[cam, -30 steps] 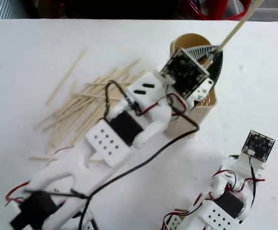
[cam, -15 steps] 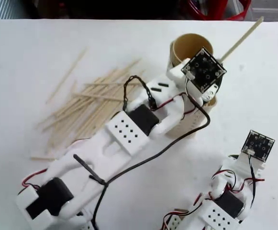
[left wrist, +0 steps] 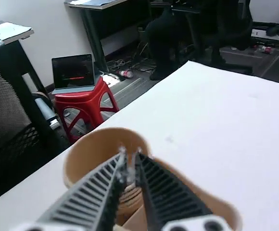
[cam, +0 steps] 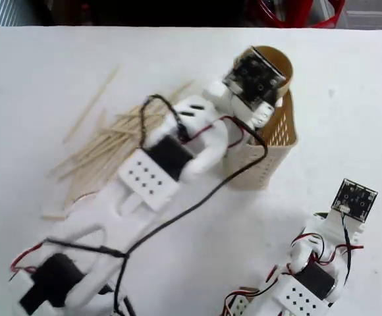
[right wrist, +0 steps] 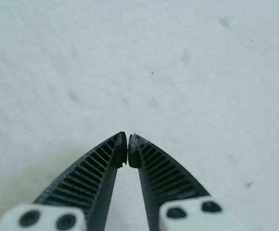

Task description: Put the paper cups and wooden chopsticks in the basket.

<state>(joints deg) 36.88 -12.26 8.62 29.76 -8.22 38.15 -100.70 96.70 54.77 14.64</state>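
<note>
A tan paper cup [cam: 274, 58] stands inside the beige basket [cam: 273, 141] at the back of the table. My left gripper [left wrist: 130, 156] hovers right above the cup [left wrist: 89, 154] and the basket's rim [left wrist: 221, 209], open by a narrow gap with nothing between its fingers. A loose pile of wooden chopsticks [cam: 109, 148] lies on the table to the left of the basket, partly under the left arm [cam: 171, 158]. At the front right, my right gripper [right wrist: 128, 151] is shut and empty over bare white table; its wrist camera board [cam: 355, 199] marks it from above.
The white table [cam: 349, 99] has free room right of the basket and along the back. A single chopstick [cam: 92, 102] lies apart at the pile's far left. Beyond the table's far edge stands a red stool [left wrist: 84, 98].
One second ago the left gripper held a long chopstick slanting up over the basket. The chopstick is gone from its fingers, and the wrist has shifted left over the cup. The right arm is unmoved.
</note>
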